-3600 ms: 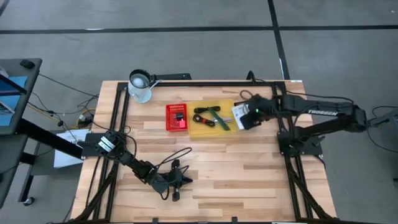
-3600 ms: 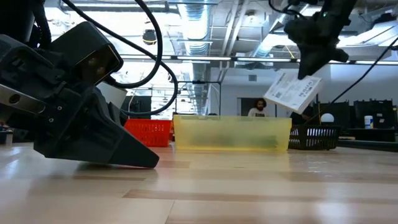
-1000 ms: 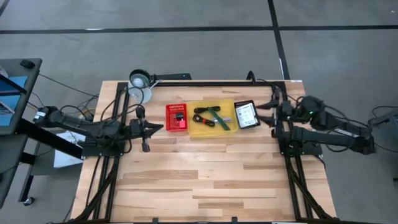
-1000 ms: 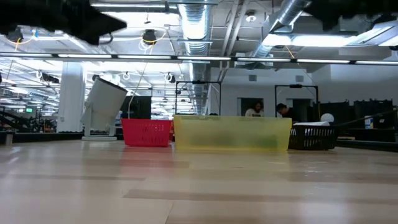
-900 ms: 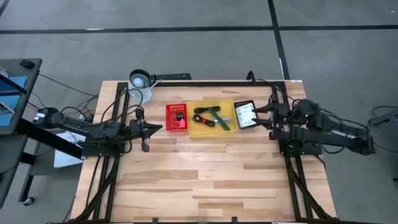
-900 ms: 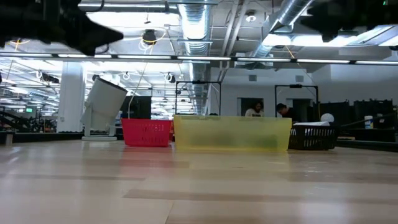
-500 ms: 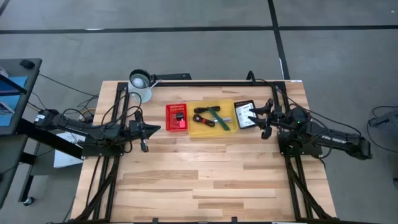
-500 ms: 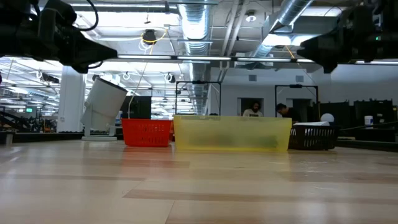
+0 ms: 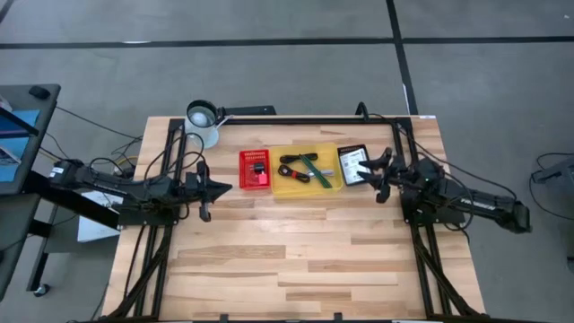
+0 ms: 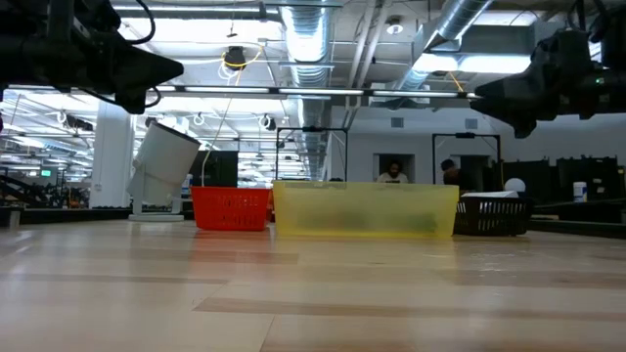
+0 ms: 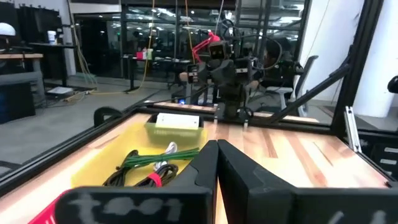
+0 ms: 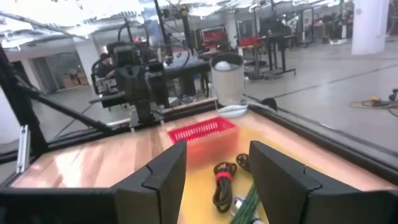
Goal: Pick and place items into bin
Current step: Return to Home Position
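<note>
White packet (image 9: 354,165): now lying in black bin (image 9: 341,176), released.
Right gripper (image 9: 372,172): pulled back right, fingers apart, empty.
Left gripper (image 9: 218,187): parked left, fingers closed.
Sorting judged complete.

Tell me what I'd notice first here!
A red bin and a yellow bin sit side by side, the yellow one holding a coiled black cable and green stick. The left end effector and right end effector face them from either side; a white lamp sits by a corner.
</note>
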Robot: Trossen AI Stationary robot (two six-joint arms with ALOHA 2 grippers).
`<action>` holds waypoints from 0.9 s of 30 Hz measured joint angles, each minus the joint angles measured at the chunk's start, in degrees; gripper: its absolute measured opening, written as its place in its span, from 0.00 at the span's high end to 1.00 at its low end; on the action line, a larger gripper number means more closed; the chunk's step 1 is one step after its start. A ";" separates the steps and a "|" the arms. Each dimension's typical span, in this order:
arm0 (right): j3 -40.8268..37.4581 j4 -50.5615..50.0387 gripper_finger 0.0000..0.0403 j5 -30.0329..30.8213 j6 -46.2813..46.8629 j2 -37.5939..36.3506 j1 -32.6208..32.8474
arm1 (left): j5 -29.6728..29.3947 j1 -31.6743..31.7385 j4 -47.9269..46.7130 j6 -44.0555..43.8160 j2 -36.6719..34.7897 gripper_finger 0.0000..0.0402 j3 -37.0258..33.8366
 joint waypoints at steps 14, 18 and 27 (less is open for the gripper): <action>-0.02 -1.34 0.59 -0.02 -0.59 0.32 1.14 | 0.00 0.00 -2.96 -4.79 0.04 1.00 -0.02; -0.02 -1.34 0.58 -0.02 -0.63 0.32 1.14 | 0.00 -0.02 -8.56 -4.15 0.07 1.00 -0.02; -0.04 -1.34 0.59 -0.02 -0.63 0.32 1.14 | 0.00 -0.02 -26.13 -4.11 0.08 1.00 -0.04</action>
